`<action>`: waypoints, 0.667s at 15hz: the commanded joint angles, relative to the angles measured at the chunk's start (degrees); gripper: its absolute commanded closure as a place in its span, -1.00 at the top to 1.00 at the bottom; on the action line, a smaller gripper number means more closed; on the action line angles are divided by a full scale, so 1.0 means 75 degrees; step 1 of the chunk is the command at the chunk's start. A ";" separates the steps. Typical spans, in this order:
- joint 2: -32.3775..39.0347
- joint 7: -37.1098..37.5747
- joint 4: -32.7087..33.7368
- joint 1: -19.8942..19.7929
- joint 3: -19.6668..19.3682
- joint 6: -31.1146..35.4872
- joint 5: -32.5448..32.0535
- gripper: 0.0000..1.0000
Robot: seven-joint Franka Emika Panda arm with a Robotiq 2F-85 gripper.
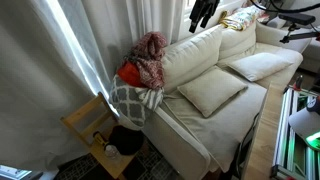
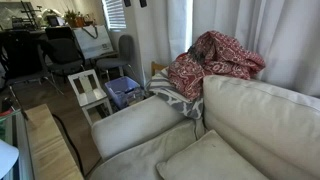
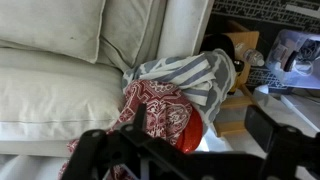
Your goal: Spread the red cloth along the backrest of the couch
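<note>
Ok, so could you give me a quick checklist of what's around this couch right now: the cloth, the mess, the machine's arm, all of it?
Surface: cream couch, backrest mostly bare; loose cushions on the seat.
Job's things: red cloth bunched at the end of the backrest by the armrest, not yet spread.
Clutter: grey-and-white blanket draped over the armrest under the cloth.
Grippers: tool clear of the cloth, fingers look apart, holding nothing.
Cables: what seems a dark cable on the floor beside the couch.
Surroundings: curtains, wooden side table, office chair.

home liv. rm: couch, curtains
</note>
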 commanded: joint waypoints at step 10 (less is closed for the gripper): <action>0.0909 -0.0123 0.1028 -0.0105 -0.0510 -0.0142 0.0787 1.00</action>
